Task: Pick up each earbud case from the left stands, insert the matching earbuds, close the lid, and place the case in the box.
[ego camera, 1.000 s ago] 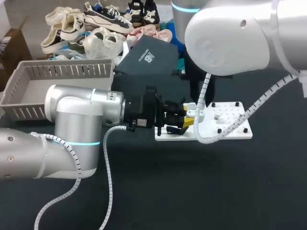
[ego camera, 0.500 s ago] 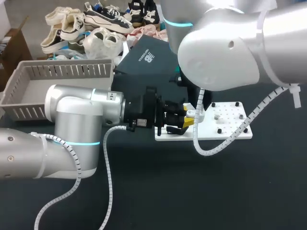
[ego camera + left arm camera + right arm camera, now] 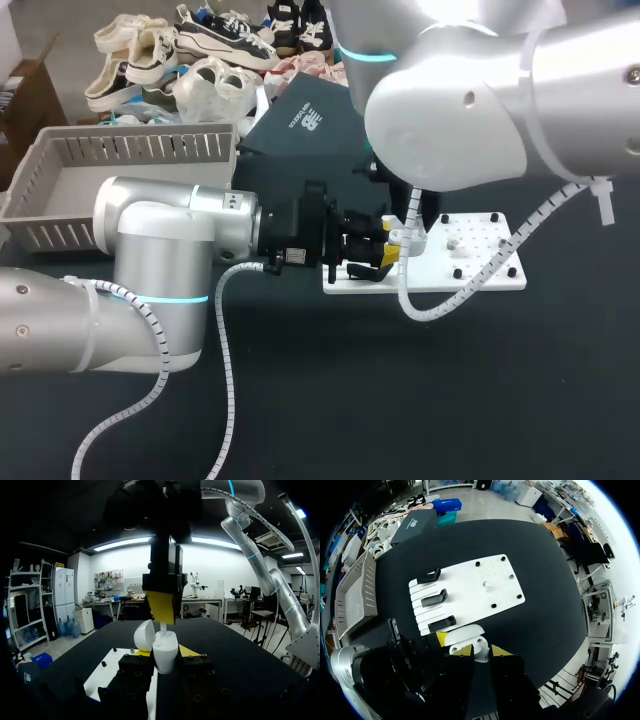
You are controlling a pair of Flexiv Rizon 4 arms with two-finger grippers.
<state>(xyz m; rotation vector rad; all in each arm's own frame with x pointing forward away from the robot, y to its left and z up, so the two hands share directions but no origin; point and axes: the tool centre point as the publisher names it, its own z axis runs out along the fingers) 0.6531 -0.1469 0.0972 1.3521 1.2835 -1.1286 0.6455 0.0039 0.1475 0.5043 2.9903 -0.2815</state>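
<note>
A white earbud case [image 3: 165,647] with its lid [image 3: 144,635] tipped open stands upright between the yellow tips of my left gripper [image 3: 165,656], which is shut on it over the white board's [image 3: 480,262] left half. My right gripper [image 3: 162,611] hangs straight above the case, shut on a thin white earbud [image 3: 163,626] whose lower end reaches into the case's mouth. In the right wrist view the case [image 3: 467,639] lies directly under my right gripper [image 3: 481,652]. In the head view the right arm's hose hides part of the case; both grippers [image 3: 372,258] [image 3: 398,243] meet there.
Three black stands [image 3: 434,598] sit on the board's left part, and a small white piece [image 3: 452,243] lies among its holes. A grey basket [image 3: 60,190] stands at the table's far left. A dark box [image 3: 300,120] lies behind the board.
The right arm's upper links have swung leftward over the board. The left gripper and the case have stayed where they were; the right gripper has come down a little.
</note>
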